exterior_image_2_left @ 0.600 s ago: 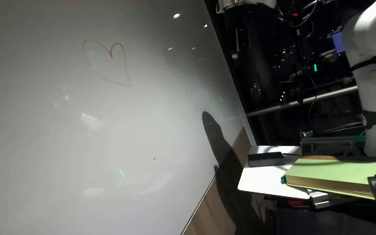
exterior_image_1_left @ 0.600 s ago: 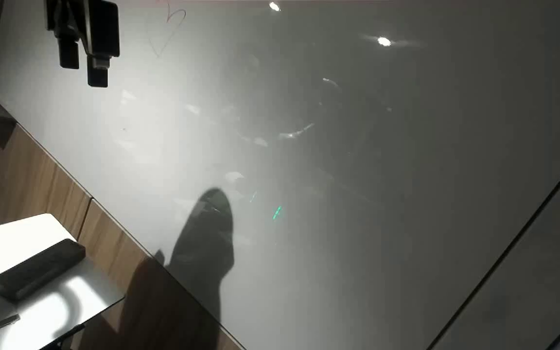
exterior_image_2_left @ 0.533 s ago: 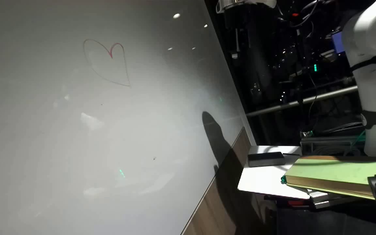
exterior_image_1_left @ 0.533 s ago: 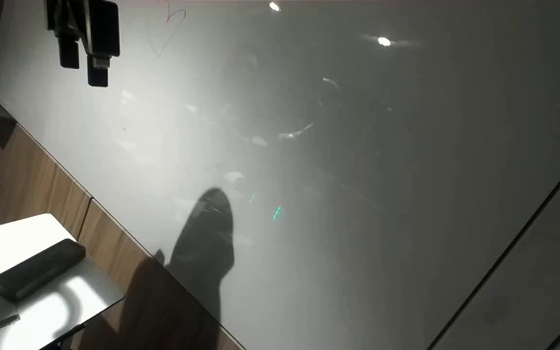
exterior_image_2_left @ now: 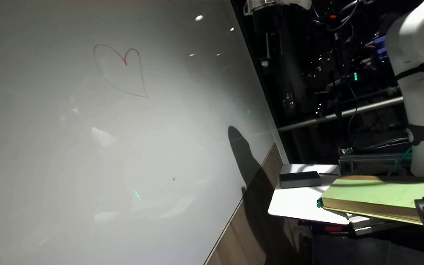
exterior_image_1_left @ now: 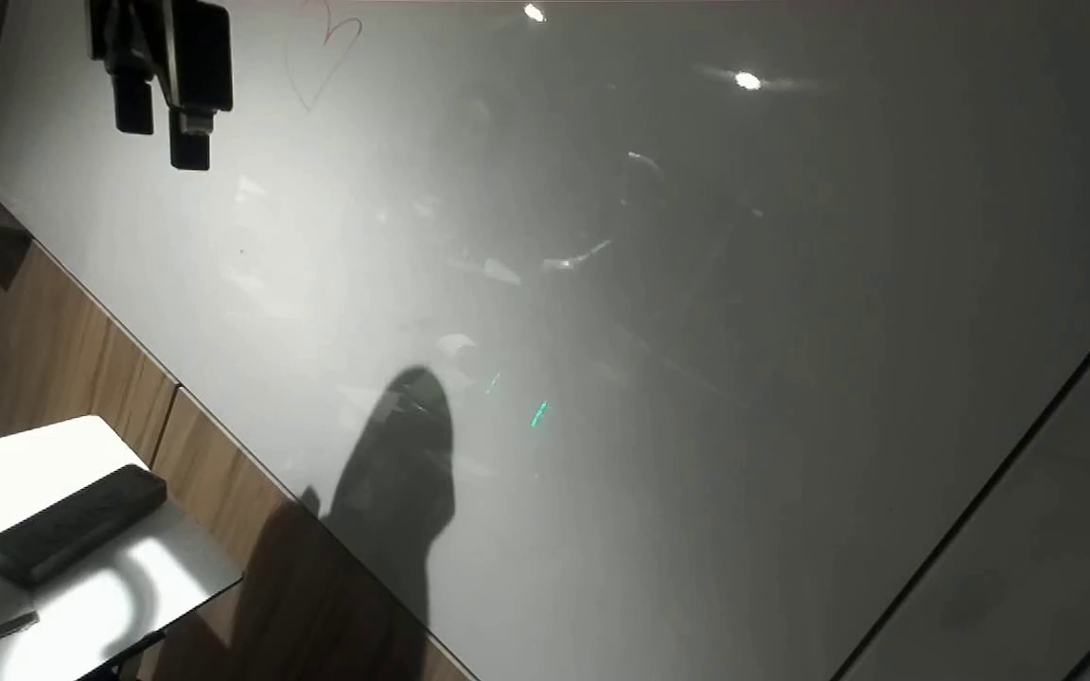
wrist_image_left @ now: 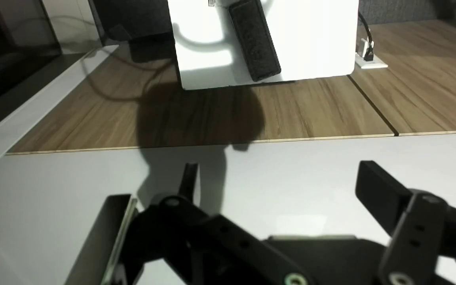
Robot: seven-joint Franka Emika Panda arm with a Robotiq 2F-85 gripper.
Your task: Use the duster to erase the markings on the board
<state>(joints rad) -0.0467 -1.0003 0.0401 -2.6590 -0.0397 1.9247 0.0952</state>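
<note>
The board (exterior_image_2_left: 153,147), the largest thing here, shows no wiped patch that I can make out. A wood panel (exterior_image_1_left: 72,350) borders the board along one edge, and the tabletop (exterior_image_2_left: 293,204) stands near the board on that same side. The markings (exterior_image_2_left: 125,63), a thin heart outline in red, show whole on the board in an exterior view, so I judge the erasing not yet begun. In front of the board hangs the gripper (exterior_image_1_left: 163,142), its jaws wide apart and nothing between them. The duster (wrist_image_left: 255,43) lies flat on the tabletop near the board's panelled edge, not picked up. By my reckoning all the work remains: grasping the duster, carrying it to the board, then rubbing the markings out.
</note>
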